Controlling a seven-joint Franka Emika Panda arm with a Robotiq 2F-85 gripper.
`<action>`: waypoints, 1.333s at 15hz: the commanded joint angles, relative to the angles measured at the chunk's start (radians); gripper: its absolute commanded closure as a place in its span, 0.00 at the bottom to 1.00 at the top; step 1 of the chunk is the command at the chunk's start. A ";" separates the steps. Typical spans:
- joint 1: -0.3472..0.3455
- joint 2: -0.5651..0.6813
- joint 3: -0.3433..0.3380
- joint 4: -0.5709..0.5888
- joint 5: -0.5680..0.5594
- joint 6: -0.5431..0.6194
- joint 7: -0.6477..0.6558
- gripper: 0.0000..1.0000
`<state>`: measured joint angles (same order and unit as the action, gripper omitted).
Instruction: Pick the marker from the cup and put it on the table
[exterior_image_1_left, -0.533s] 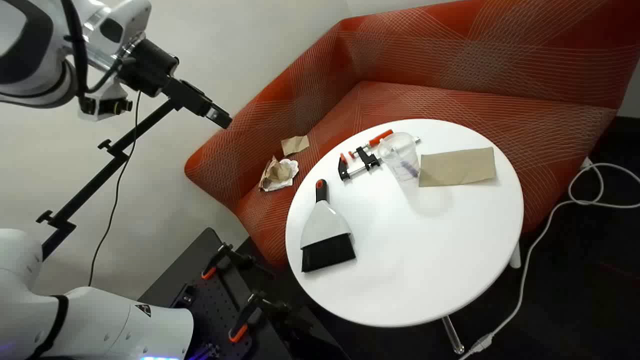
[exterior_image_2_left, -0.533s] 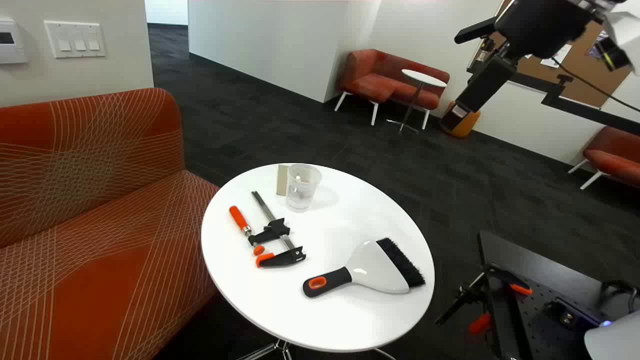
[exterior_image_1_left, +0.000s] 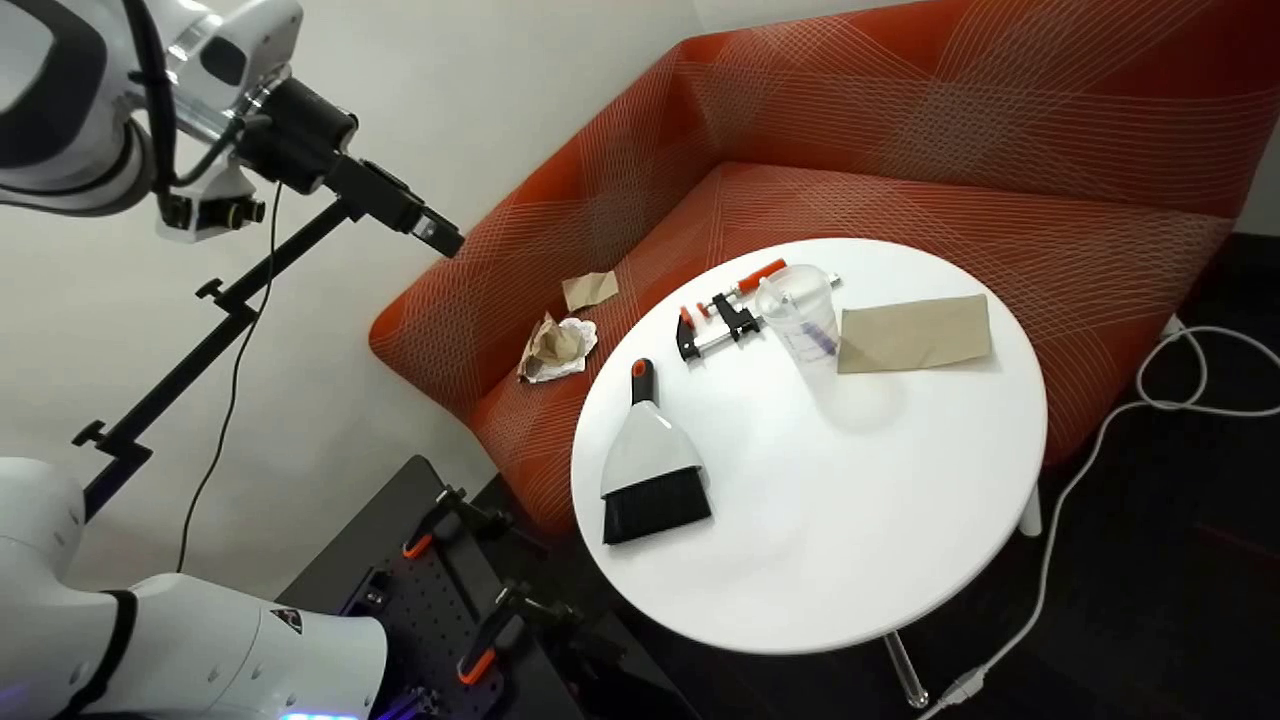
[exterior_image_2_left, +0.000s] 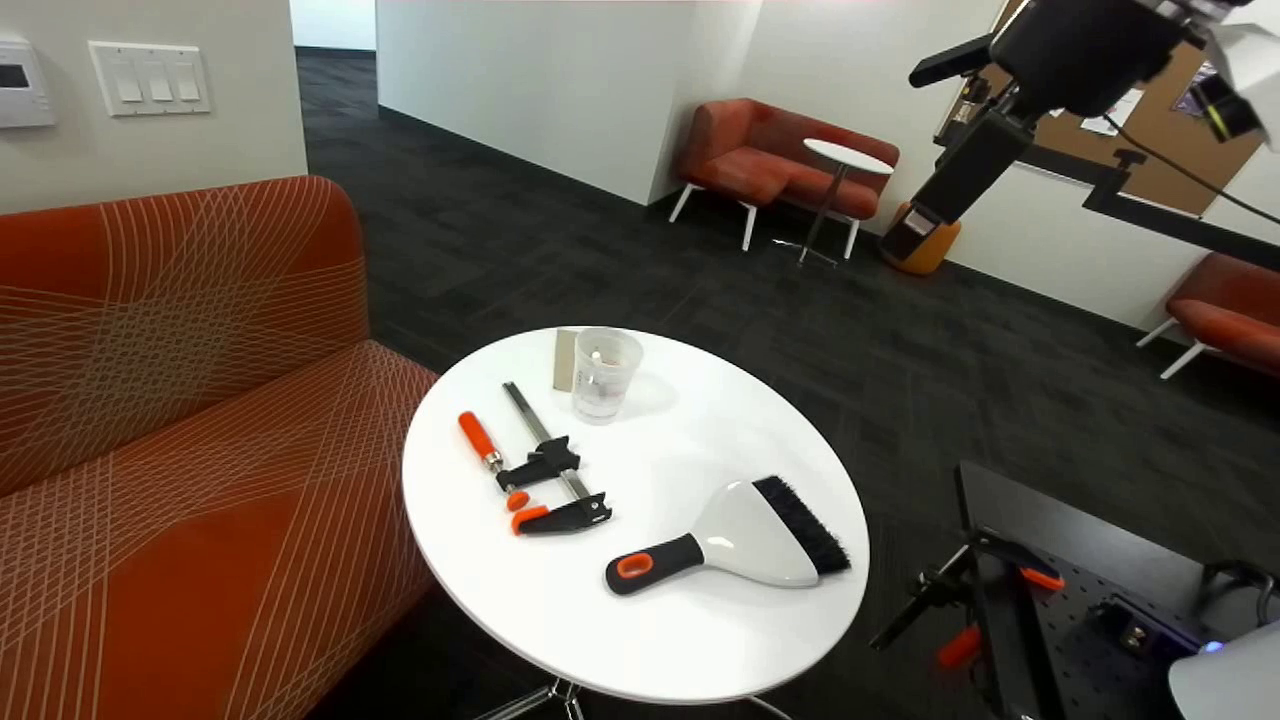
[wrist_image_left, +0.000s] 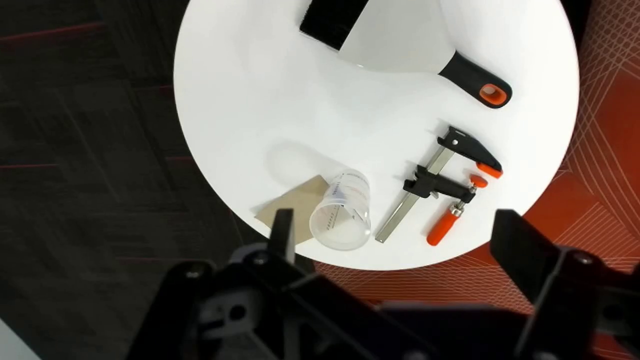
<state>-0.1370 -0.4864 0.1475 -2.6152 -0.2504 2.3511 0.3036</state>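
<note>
The translucent whitish cup (exterior_image_1_left: 782, 292) stands upright on the round white table (exterior_image_1_left: 800, 570); the cup also shows in an exterior view (exterior_image_2_left: 606, 372) and in the wrist view (wrist_image_left: 345, 227). The blue-purple marker (exterior_image_1_left: 820, 338) leans inside the cup, seen through its wall; in the wrist view it is only a faint bluish patch. My gripper (wrist_image_left: 395, 216) is open and empty, its two fingers wide apart. In both exterior views the gripper (exterior_image_2_left: 915, 155) hangs high above the floor beside the table, well away from the cup.
A bar clamp with an orange handle (wrist_image_left: 442, 227) lies close beside the cup. A tan paper piece (exterior_image_1_left: 915, 335) lies on the cup's other side. A white and black brush (exterior_image_2_left: 750, 535) lies nearer the robot. A red-orange couch (exterior_image_1_left: 900, 130) borders the table.
</note>
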 joint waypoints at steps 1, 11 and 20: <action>0.007 0.046 -0.013 0.041 -0.002 0.017 0.018 0.00; 0.005 0.459 -0.089 0.383 0.035 0.058 0.125 0.00; 0.064 0.860 -0.217 0.738 0.273 -0.005 0.341 0.00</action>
<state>-0.1073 0.2648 -0.0255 -2.0040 -0.0472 2.3945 0.5626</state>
